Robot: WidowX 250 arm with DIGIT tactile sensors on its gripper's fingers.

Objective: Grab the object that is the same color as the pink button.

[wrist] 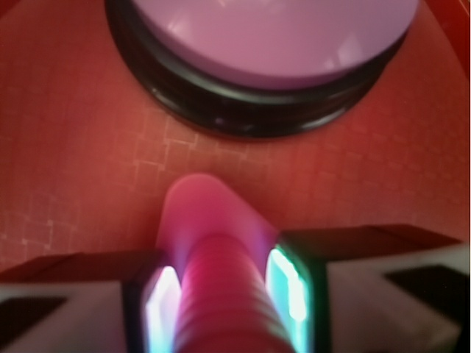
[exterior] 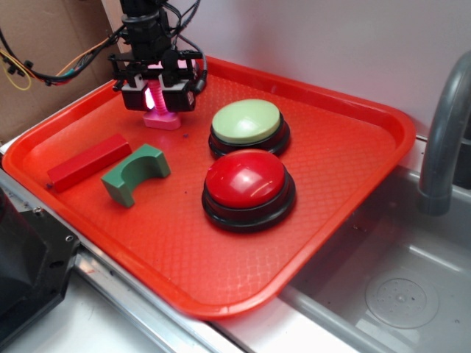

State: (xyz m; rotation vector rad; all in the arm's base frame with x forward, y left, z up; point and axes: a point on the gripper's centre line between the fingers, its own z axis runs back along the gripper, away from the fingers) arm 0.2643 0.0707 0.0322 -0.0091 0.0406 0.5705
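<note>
arm comes down near vertical at the far left corner of the orange tray (exterior: 331, 243), wrist pointing straight down, cables trailing off to the left by the cardboard. gripper (exterior: 157, 96) sits low over the pink bolt (exterior: 160, 118), w/ the ridged post between the two fingers (exterior: 134, 94) and the flat base resting on the tray just below the fingertips. wrist view shows it closer: gripper (wrist: 224, 294) jaws closed in narrow on the bolt's (wrist: 213, 250) threaded post, glowing pads (wrist: 160, 305) touching or all but touching it on both sides, rounded base tip sticking out ahead of the fingers, base looks to be down on the tray surface. straight ahead of the bolt in wrist view is the pink button (wrist: 272, 29), pale domed top on a black ring, near but apart from the bolt; can only partly see it in the exterior view, mostly hidden behind the arm. on the tray also: light green button (exterior: 247, 122) right of the gripper, red button (exterior: 246, 184) nearer the camera just beside it, green arch block (exterior: 135, 174) and red block (exterior: 88, 162) toward the left edge, both well clear of the gripper. sink (exterior: 383, 287) and grey faucet (exterior: 441, 140) off to the right of the tray
</note>
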